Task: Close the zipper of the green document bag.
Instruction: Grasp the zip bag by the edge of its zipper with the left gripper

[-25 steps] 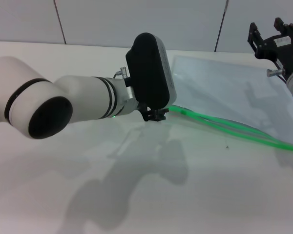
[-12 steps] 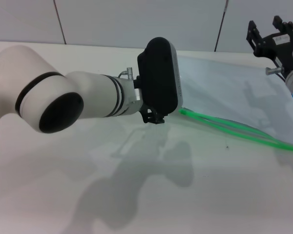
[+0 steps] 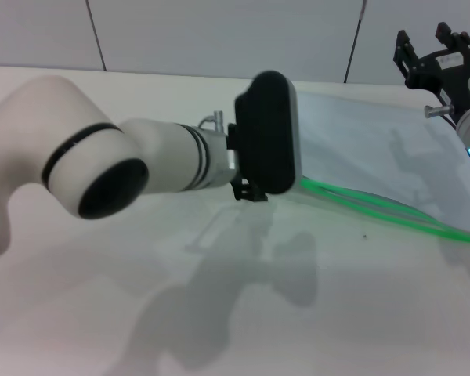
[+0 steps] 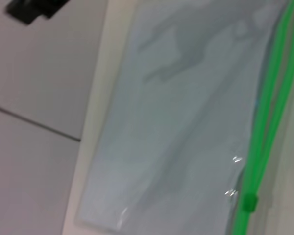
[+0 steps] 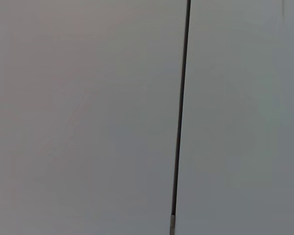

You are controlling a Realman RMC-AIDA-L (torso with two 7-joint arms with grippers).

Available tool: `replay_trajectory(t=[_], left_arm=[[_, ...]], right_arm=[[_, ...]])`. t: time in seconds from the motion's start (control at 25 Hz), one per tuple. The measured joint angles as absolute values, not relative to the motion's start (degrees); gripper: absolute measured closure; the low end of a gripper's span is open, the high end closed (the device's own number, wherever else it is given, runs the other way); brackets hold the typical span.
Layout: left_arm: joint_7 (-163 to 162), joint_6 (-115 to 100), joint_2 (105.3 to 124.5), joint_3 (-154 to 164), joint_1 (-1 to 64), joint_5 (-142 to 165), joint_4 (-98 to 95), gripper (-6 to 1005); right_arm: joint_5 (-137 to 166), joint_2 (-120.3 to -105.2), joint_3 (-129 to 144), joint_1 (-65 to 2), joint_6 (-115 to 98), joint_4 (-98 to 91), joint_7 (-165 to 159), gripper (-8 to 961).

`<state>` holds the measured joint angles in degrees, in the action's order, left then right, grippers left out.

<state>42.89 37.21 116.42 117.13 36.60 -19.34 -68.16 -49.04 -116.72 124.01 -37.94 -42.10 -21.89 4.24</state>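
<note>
The green document bag lies flat on the white table at the right, a translucent grey-blue pouch. Its zipper runs along the near edge as two bright green strands that lie apart. My left gripper hangs under the black wrist body, just above the table at the zipper's left end, which the wrist partly hides. In the left wrist view the bag, the zipper and its small slider show. My right gripper is raised at the far right, above the bag's far corner, open and empty.
The white table stretches out in front of the bag, with the arm's shadow on it. A grey panelled wall stands behind the table. The right wrist view shows only wall panels with a dark seam.
My left arm has swung to the right toward the bag, and its wrist now covers the zipper's left end. The right arm has barely moved.
</note>
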Motion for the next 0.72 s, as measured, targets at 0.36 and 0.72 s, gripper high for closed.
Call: replay_trajectory(t=[0.36,0.72], left_arm=[[42.5,34.8,116.61,119.8,37.7,-19.4,-66.1,275],[42.5,32.0,116.64,120.4,38.1,-18.9,-64.3,281]], right_arm=[[-49.0,-116.72,124.0,-38.1,-42.1,-21.9,4.2,334],[-49.0,-116.72,124.0,-38.1,-42.1,-21.9,4.2,334]])
